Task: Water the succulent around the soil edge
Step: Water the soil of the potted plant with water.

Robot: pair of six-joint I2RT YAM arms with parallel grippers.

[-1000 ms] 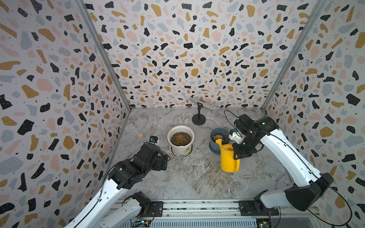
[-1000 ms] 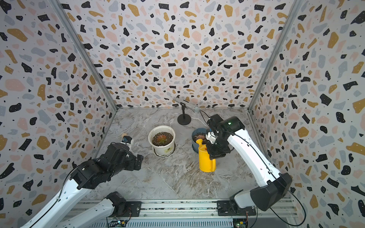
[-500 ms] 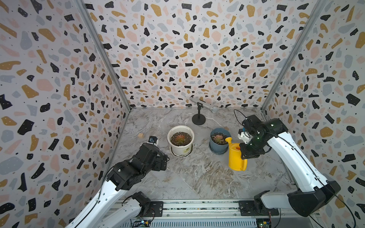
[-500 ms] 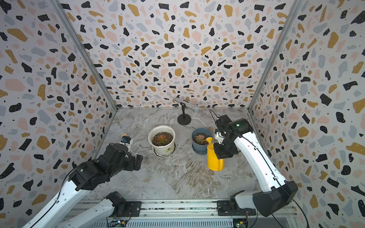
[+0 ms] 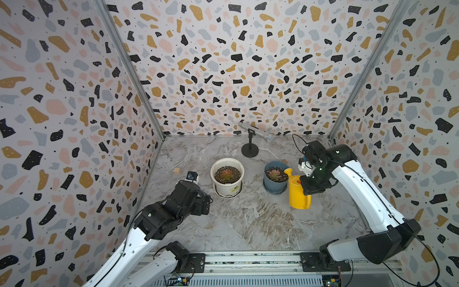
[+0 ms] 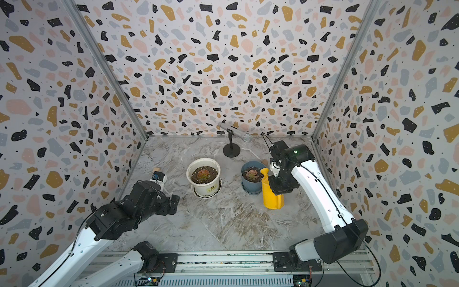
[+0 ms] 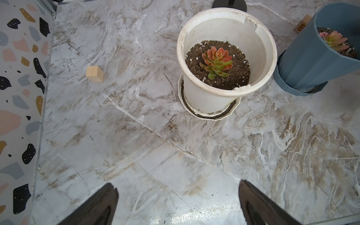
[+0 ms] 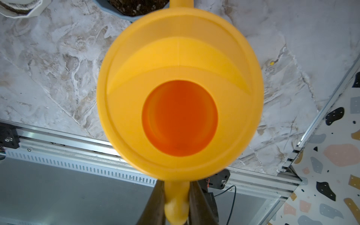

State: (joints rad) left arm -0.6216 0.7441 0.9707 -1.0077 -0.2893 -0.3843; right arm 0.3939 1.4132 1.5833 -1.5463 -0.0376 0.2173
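Succulent [image 5: 274, 174] near right gripper [image 8: 176, 201], can [image 5: 298, 193] between

Enclosure: three upright walls, a back wall [image 5: 236, 74] and two side walls [image 5: 62, 124]. All carry the same terrazzo print: pale ground, chips of black, ochre, pink and blue-grey, some flecked with white dots. A bare metal corner post [image 5: 131, 72] runs down each seam between back and side.

The desk [image 5: 248, 223] has a grey-white marble pattern with brown veining. A microphone on a round black stand [image 5: 249, 149] sits near the back wall, roughly central. An aluminium rail [image 5: 248, 261] closes the front edge, with a slotted vent strip [image 5: 236, 282] just in front of it.

Light is even and diffuse, and shadows are soft. A faint sheen [image 7: 171, 213] shows on the desk in the left wrist view.
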